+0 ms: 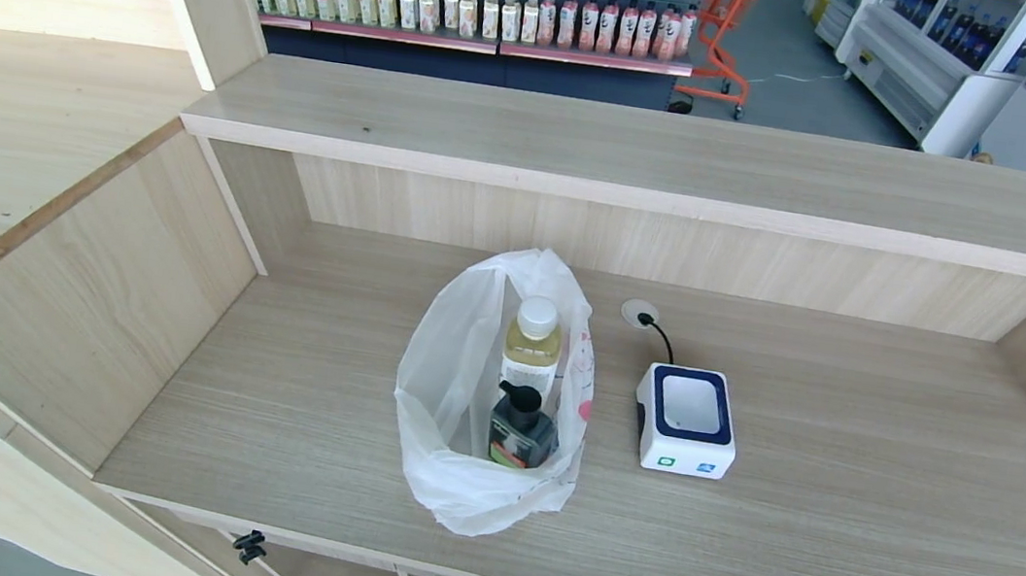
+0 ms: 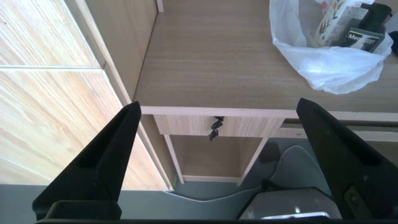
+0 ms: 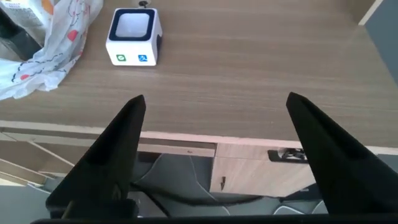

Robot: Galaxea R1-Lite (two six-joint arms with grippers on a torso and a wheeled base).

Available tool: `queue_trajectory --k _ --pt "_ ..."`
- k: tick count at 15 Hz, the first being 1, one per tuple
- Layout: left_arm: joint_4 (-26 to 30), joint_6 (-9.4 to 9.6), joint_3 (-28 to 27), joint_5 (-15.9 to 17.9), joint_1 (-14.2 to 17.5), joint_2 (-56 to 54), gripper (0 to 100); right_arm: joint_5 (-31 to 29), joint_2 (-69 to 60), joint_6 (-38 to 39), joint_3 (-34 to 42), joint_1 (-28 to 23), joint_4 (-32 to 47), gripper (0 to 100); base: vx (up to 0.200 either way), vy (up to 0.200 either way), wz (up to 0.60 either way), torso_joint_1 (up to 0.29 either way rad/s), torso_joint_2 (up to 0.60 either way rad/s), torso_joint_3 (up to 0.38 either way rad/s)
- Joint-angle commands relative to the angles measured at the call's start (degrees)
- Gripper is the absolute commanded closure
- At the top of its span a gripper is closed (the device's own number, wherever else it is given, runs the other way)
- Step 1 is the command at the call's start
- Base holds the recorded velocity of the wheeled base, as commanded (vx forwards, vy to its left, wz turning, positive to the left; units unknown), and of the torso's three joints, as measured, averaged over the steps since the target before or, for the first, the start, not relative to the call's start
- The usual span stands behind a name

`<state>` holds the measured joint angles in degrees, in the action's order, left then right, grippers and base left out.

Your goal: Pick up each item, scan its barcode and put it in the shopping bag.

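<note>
A white plastic shopping bag (image 1: 461, 389) stands open on the wooden counter (image 1: 841, 485). Inside it are a pale yellow drink bottle (image 1: 532, 344) with a white cap and a dark pump bottle (image 1: 519, 428). The white barcode scanner (image 1: 686, 419) with a blue-framed window sits just right of the bag. My left gripper (image 2: 217, 162) hangs open off the counter's front edge, left of the bag (image 2: 323, 56). Off that same edge, my right gripper (image 3: 214, 155) is open with the scanner (image 3: 134, 37) and bag (image 3: 43, 50) ahead of it. Nothing is between either pair of fingers.
A raised wooden ledge (image 1: 646, 158) runs along the counter's back, and a side panel (image 1: 91, 295) walls its left. The scanner's black cable (image 1: 659, 335) goes into a grommet behind it. Drawers with black handles (image 2: 216, 127) sit under the counter front.
</note>
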<state>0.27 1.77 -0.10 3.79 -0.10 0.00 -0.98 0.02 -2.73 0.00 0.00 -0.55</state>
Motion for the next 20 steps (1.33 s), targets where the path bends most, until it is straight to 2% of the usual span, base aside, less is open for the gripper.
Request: queue_trajectory --k 1,6,15,20 --pt "0.0 -0.01 0.0 0.0 0.0 0.1 0 0.0 0.0 0.5 0.0 0.0 0.0 100 0.0 0.0 0.0 0.0 0.0 0.0" --pt "0.0 -0.01 0.0 0.0 0.0 0.1 0 0.0 0.0 1.0 0.0 0.0 -0.1 100 0.0 0.0 0.0 0.0 0.0 0.0" --pt "0.0 -0.01 0.0 0.0 0.0 0.1 0 -0.1 0.0 1.0 0.0 0.0 0.0 100 0.0 -0.2 0.0 0.003 0.0 0.0" --pt "0.0 -0.01 0.0 0.0 0.0 0.1 0 -0.1 0.0 1.0 0.0 0.0 0.0 100 0.0 0.0 0.0 0.0 0.0 0.0"
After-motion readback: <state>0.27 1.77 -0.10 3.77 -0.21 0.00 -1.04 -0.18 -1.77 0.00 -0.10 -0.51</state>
